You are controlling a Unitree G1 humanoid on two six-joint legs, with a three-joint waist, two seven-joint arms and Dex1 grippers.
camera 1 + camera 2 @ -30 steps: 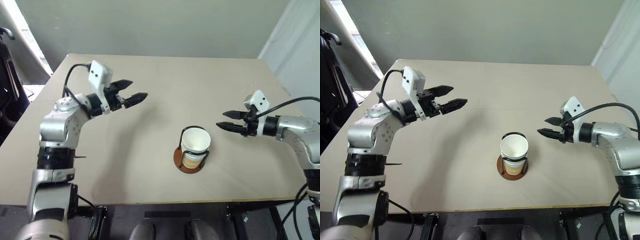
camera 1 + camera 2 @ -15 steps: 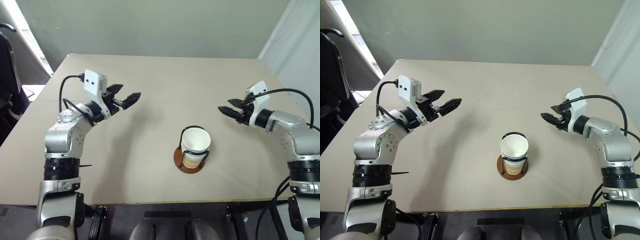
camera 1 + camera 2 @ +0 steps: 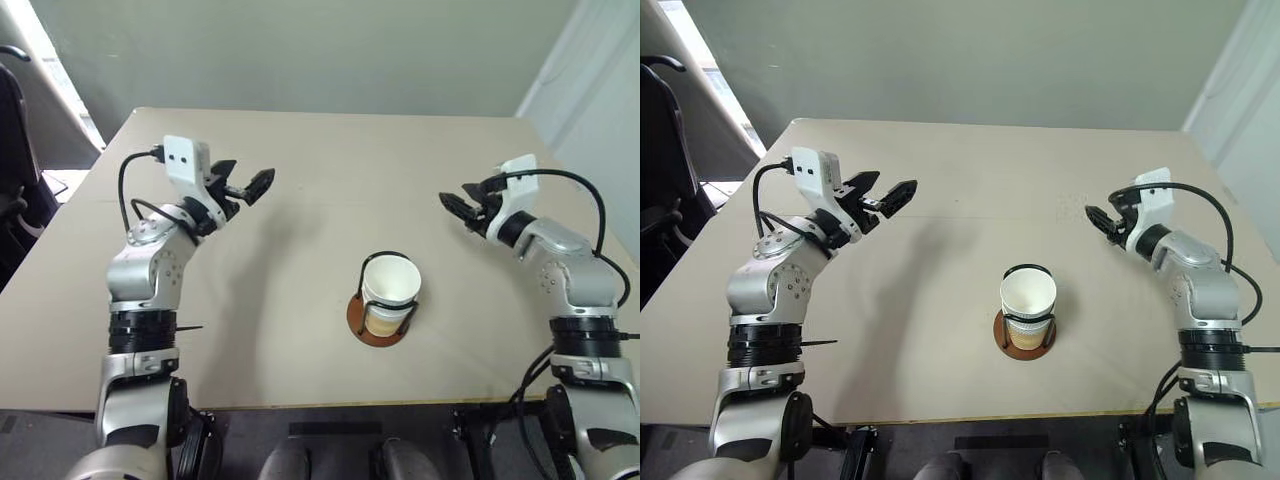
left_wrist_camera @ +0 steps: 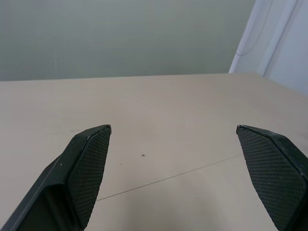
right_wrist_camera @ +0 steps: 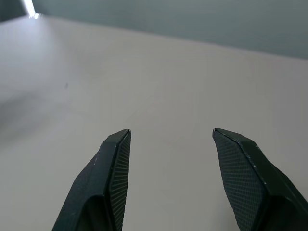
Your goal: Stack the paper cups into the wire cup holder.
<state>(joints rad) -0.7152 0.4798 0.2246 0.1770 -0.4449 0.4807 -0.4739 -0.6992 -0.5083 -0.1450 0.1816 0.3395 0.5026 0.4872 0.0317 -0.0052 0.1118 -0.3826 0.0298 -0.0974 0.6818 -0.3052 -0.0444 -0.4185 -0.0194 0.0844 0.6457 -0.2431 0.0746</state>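
Tan ribbed paper cups [image 3: 390, 290] sit nested in the black-wire, brown-based cup holder [image 3: 379, 322] at frame centre; left gripper [image 3: 247, 187] and right gripper [image 3: 462, 201], both released and empty, should stay well clear.

The wire cup holder [image 3: 380, 320] stands near the front middle of the tabletop [image 3: 320, 180], with the paper cups [image 3: 390, 290], apparently nested, in it, between the left end effector [image 3: 245, 183] and the right end effector [image 3: 462, 200], both raised farther back.

Head stereo overlooks table [image 3: 300, 170] (wrist cams low).
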